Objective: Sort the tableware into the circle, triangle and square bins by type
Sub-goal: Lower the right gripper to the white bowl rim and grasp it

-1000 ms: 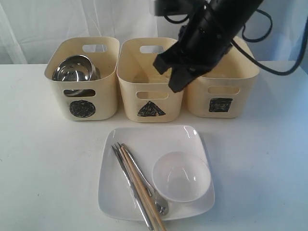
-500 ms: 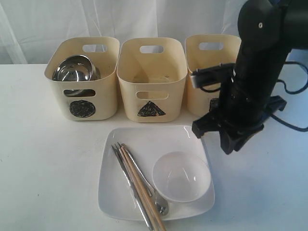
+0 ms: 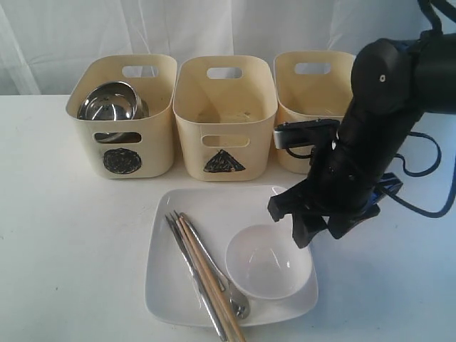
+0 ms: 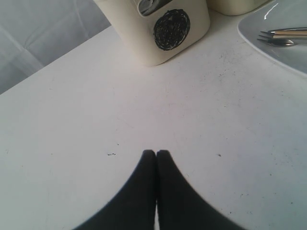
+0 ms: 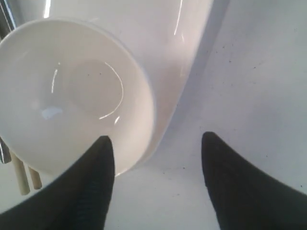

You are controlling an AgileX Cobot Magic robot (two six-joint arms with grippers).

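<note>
- Cream plastic tub marked with a black scribbled circle, upper left of the exterior view: a shiny round steel bowl lies tilted inside, so this much looks sorted. No mugs can be made out.
- Left gripper: black jaws pressed together and empty, over the bare matte white table near the circle tub.
- Cream tub with a black triangle, upper middle: smooth rounded walls and cut-out handle slots. Nothing shows inside from here.
- Glossy white square plate with rounded corners, lower middle: wooden chopsticks and slim metal cutlery lie side by side on its left half, and a small round white bowl sits on its right. All of these are left to sort, by my reading.
- Right gripper: black tapered jaws wide apart and empty, one over the bowl's rim, the other over the table past the plate's edge.
- Third cream tub, upper right: its mark is hidden behind the arm, and its contents are unseen.
</note>
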